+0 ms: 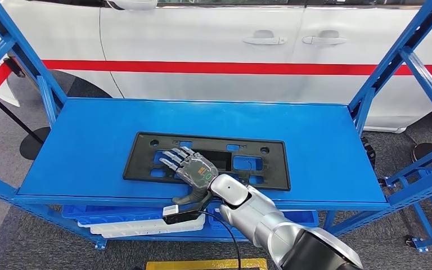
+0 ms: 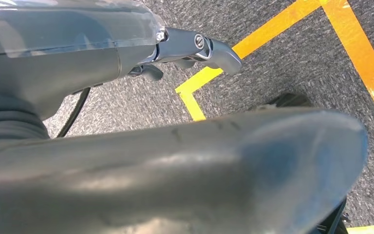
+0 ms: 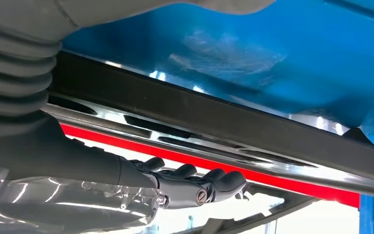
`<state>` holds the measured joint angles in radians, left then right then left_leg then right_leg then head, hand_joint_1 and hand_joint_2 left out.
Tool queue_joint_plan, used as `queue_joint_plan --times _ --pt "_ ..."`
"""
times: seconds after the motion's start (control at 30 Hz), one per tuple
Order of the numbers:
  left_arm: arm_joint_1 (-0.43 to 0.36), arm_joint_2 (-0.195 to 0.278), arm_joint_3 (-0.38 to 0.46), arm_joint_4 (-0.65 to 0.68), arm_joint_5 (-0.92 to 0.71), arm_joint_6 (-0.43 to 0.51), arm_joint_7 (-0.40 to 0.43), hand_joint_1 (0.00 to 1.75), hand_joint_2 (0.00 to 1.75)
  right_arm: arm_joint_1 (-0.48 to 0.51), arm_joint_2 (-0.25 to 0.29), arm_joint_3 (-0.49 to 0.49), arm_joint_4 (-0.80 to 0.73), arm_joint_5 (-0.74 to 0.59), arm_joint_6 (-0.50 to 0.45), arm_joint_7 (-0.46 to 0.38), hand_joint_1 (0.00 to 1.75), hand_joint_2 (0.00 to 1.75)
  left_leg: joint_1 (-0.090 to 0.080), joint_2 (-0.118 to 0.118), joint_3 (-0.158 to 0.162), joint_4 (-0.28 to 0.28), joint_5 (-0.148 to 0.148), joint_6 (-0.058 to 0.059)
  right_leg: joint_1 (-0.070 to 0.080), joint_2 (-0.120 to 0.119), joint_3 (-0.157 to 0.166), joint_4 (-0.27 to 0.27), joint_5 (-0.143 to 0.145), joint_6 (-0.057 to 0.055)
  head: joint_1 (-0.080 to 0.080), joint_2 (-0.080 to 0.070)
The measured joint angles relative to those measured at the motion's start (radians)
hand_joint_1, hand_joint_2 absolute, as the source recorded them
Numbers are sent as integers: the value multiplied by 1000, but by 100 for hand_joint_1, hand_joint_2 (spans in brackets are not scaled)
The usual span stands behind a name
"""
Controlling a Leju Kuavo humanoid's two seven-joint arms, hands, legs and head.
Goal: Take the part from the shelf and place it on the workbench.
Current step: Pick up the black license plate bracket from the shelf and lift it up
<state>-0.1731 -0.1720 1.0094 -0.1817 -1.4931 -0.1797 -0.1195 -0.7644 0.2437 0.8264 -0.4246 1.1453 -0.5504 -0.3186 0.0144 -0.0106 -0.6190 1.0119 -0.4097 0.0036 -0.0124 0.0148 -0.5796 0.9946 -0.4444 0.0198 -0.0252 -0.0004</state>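
A flat black plastic part [image 1: 146, 160] with several cut-outs lies on the blue shelf board [image 1: 84, 146], near its middle. My right hand [image 1: 194, 169] lies over the part's near edge. Its fingers are stretched out and spread across the top, while the thumb [image 1: 185, 198] hangs at the shelf's front lip. In the right wrist view the dark fingers [image 3: 195, 187] hover just off the glossy part [image 3: 224, 122], with a gap showing between them. My left hand [image 2: 102, 68] hangs over the floor holding nothing, its fingers [image 2: 209, 48] apart from the thumb.
A white car [image 1: 214, 39] with a red barrier belt in front of it stands right behind the shelf. Blue slanted uprights [image 1: 385, 79] frame both ends of the board. On the lower level lie blue trays and a white part [image 1: 140, 226]. Yellow tape [image 2: 272, 24] marks the grey carpet.
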Motion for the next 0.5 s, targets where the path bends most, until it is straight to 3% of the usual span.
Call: queue_joint_plan --times 0.23,0.37,0.5 --pt "0 0 0 0 0 1 0 0 0 0 4 -20 -3 2 -1 3 0 175 0 0 1 0 0 0 0 0 1 0 0 0 0 0" --pt "0 0 0 0 0 4 0 0 0 0 8 -23 -4 31 -18 27 174 175 0 0 2 0 0 0 0 0 2 0 0 0 0 0" --pt "0 0 1 0 1 10 0 0 0 2 9 -23 -4 92 -54 80 175 175 0 0 2 0 0 0 0 0 2 0 0 0 0 0"
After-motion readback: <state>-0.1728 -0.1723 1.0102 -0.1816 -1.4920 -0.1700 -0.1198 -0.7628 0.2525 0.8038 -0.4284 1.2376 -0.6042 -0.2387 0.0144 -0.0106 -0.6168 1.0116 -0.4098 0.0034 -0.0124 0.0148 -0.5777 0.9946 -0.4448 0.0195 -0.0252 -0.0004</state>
